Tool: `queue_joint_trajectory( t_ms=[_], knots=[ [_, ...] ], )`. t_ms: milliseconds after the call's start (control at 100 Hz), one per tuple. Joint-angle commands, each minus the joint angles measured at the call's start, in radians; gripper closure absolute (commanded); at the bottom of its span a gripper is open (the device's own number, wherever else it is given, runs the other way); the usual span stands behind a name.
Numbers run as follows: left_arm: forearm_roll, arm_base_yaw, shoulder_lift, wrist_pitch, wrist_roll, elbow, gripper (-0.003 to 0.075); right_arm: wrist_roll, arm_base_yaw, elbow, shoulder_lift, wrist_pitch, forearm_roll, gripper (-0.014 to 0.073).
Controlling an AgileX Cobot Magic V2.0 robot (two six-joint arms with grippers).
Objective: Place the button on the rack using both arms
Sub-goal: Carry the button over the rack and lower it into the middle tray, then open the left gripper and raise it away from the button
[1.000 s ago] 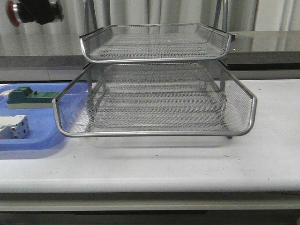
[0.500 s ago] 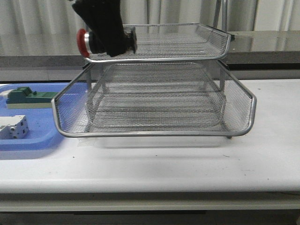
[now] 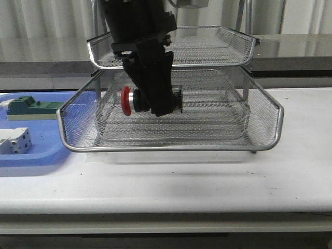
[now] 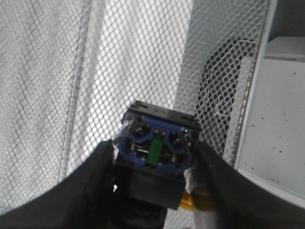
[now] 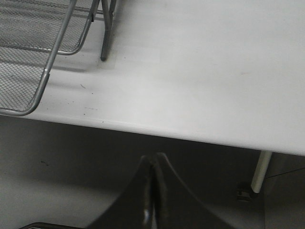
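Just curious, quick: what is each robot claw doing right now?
Left gripper: closed on the button, over the rack.
Right gripper: closed, empty.

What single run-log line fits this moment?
left pincer: shut on button | over rack pulled-out tier | right pincer: shut, idle

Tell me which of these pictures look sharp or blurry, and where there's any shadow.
Front view: sharp; the rack casts a soft shadow on the table. Left wrist view: the button is fairly crisp, the left claw's fingers dark and soft. Right wrist view: the right claw is blurred and dim.
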Motion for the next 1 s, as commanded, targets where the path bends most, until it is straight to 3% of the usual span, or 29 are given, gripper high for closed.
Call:
queue_joint_trajectory(
  t_ms=[0,100,280,390,640,860,990],
  knots=[
    [-0.023,-0.007,-0.057,-0.036,-0.009,-0.025,0.0738,-0.001,-0.001,-0.032,0.001,-0.053,0.0,0.0662],
    [-0.023,-0.007,-0.057,-0.036,-0.009,-0.025,0.0688,-0.001,-0.001,-0.032,0.001,-0.053,0.0,0.0662],
    [-0.019,-0.007,-0.057,-0.043,-0.009,-0.025,0.0479,-0.001,-0.001,-0.032,0.001,-0.053,0.0,0.0662],
    [-0.004,-0.007,-0.057,-0.055,-0.009,-0.025,0.0398,-0.001,-0.001,-0.032,0.001,-0.053,0.0,0.0662],
    [-0.004,-0.007,-0.057,-0.055,-0.009,-0.025,0.0373,-0.001,-0.001,-0.032,0.001,-0.053,0.0,0.0662],
    [-0.004,-0.007,-0.057,-0.051,-0.009,-0.025,0.0251,-0.001,-0.001,-0.032,0.001,-0.053,0.0,0.0662],
    [-0.004,-0.007,-0.057,-0.051,-0.009,-0.025,0.0245,-0.001,-0.001,-0.032,0.001,-0.053,0.0,0.0662]
  ],
)
